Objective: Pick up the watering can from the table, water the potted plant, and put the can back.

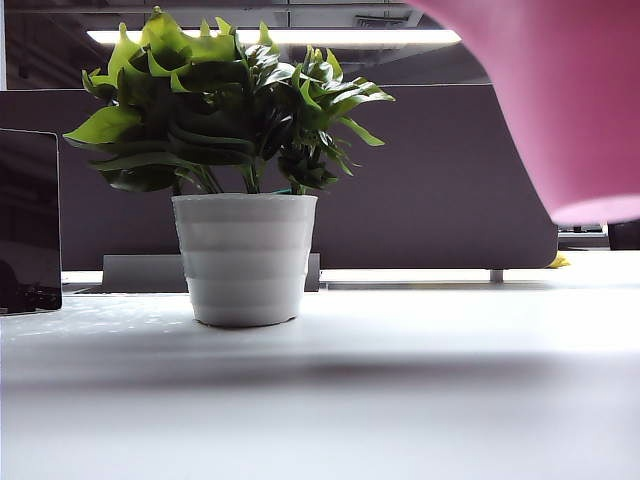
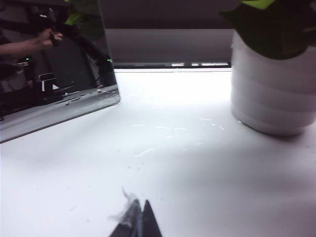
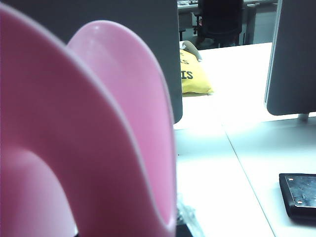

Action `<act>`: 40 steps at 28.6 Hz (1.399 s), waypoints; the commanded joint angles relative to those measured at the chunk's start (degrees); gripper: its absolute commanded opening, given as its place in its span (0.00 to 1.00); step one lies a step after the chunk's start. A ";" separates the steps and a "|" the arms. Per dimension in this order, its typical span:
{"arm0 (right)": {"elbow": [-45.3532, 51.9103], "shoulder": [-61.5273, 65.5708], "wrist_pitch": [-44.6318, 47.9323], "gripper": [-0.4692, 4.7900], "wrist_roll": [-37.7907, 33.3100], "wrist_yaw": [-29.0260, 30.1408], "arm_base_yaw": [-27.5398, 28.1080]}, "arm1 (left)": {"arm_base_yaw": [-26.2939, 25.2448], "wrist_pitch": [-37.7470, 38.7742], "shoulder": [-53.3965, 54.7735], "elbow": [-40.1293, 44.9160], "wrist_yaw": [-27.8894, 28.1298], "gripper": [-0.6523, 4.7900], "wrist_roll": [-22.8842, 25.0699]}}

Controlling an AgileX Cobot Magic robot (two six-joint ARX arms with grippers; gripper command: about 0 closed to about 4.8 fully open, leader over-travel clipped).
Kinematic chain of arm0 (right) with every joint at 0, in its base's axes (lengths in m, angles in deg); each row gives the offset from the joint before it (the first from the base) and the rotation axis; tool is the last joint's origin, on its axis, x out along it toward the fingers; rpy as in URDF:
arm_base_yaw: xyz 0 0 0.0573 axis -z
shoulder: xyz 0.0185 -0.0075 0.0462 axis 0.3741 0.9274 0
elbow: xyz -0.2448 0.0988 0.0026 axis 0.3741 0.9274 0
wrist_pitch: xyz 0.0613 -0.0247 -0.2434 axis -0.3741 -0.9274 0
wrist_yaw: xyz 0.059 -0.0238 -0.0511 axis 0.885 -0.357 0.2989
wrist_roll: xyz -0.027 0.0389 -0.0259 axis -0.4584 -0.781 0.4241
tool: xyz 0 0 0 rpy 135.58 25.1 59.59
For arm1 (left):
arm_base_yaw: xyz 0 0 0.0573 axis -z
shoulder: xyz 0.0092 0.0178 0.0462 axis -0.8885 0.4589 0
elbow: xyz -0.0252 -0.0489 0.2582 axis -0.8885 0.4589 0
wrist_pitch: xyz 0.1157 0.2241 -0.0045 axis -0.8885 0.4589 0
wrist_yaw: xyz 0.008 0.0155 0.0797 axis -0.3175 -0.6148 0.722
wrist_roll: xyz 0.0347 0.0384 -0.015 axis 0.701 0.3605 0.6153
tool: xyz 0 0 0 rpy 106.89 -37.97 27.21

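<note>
The pink watering can [image 1: 565, 95] hangs in the air at the upper right of the exterior view, its base well above the white table [image 1: 420, 390]. In the right wrist view the can [image 3: 84, 138] fills about the left half of the picture, right against the camera. My right gripper [image 3: 181, 231] is shut on it, its fingers almost wholly hidden behind the pink plastic. The potted plant [image 1: 245, 255], green leaves in a white ribbed pot, stands left of the can. My left gripper [image 2: 140, 205] is shut and empty, low over the table, with the pot [image 2: 274, 94] ahead and off to one side.
A dark glossy panel [image 1: 28, 220] stands at the table's left edge. A grey partition [image 1: 440, 180] runs behind the plant. A yellow bag [image 3: 193, 74] lies on the neighbouring desk, and a flat black object [image 3: 300, 193] lies on the table by the right arm.
</note>
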 commanded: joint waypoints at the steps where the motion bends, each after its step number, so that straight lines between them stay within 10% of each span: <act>1: 3.21 0.68 12.33 0.08 -1.92 -0.20 0.04 | -0.98 -0.39 0.07 -0.04 -0.02 0.11 0.28; 27: 9.88 33.22 56.94 0.08 -4.13 -2.16 -0.35 | -1.33 -0.37 0.07 -0.04 -0.02 0.11 0.28; 40: 9.57 42.29 58.10 0.08 0.57 -3.23 -0.35 | -1.33 -0.39 0.07 -0.04 -0.02 0.11 0.28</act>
